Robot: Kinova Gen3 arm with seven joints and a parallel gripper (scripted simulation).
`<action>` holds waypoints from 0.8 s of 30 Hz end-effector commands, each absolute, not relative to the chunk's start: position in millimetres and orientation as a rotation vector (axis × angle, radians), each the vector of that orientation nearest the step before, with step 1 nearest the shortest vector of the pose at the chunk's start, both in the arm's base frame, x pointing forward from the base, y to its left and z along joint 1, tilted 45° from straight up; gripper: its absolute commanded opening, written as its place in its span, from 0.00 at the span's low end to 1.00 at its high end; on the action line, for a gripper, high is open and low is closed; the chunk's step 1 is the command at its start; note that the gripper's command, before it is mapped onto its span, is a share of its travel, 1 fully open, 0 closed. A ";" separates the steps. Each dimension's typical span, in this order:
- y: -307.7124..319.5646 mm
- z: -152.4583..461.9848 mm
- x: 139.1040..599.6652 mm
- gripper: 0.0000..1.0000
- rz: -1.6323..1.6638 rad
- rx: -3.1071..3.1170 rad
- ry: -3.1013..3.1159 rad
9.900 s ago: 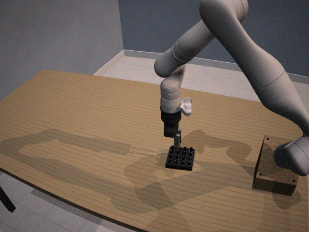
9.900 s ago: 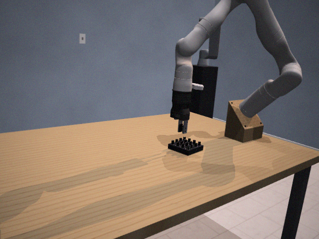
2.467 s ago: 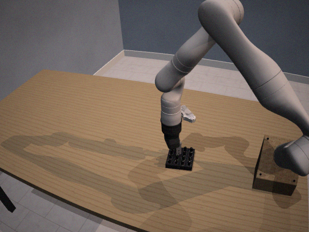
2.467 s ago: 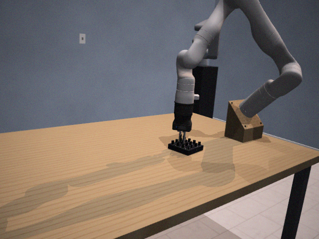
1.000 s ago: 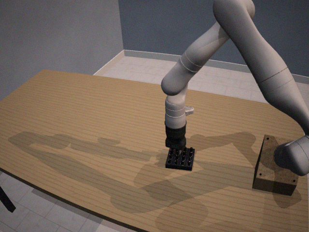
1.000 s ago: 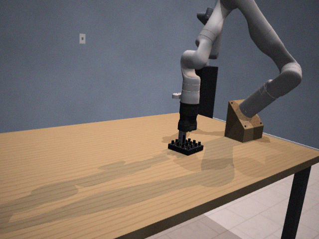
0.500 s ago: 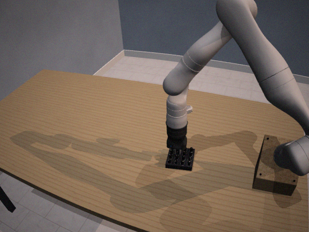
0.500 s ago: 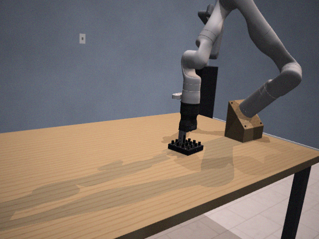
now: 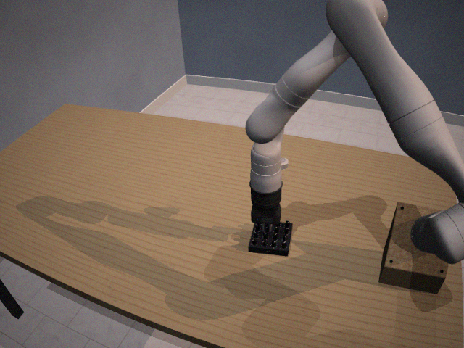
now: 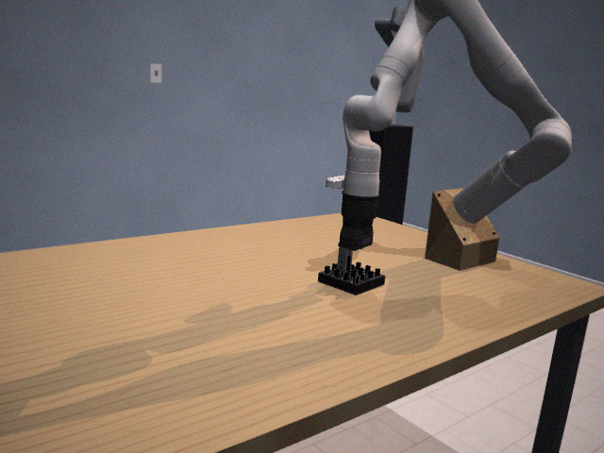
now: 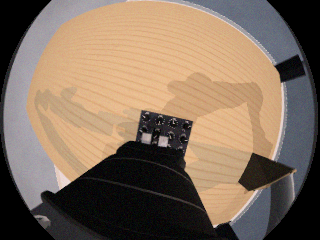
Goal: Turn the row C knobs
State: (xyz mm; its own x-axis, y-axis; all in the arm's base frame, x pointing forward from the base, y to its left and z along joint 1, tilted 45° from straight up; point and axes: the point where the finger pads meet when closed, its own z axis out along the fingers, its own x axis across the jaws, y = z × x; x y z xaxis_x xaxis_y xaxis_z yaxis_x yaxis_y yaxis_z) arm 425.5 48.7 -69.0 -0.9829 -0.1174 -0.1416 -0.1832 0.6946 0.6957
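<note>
The black knob box (image 9: 268, 251) (image 10: 342, 283) (image 11: 175, 128) stands on its feet near the middle of the wooden table (image 9: 112, 157) (image 10: 146, 293). Its knobs are small dark pegs; I cannot read their white lines or names. My gripper (image 9: 267, 227) (image 10: 343, 265) (image 11: 156, 134) points straight down onto the box and is shut on one knob, at the box's far left part in the top view. I cannot tell which knob it is. The wrist view is filled in its lower part by the gripper body, which hides the near part of the box.
The arm's wooden mounting block (image 9: 406, 239) (image 10: 456, 241) (image 11: 263, 172) stands to the right of the box. A dark upright panel (image 10: 394, 170) stands behind the table's far edge. The table's front edge runs well below the box in the exterior view.
</note>
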 end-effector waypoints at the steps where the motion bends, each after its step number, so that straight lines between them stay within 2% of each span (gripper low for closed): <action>1: 47.8 -68.7 425.9 0.30 1.167 -0.250 2.811; 16: 47.8 -68.7 425.9 0.30 1.167 -0.251 2.811; 17: 47.8 -68.7 425.9 0.46 1.167 -0.251 2.811; 24: 47.8 -68.7 425.9 0.46 1.167 -0.251 2.811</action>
State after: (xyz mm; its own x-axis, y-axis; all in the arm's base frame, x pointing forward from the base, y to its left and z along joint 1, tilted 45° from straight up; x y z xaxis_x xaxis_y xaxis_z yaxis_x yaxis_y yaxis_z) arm 425.3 48.7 -69.0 -0.9826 -0.1187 -0.1428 -0.1849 0.6941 0.6957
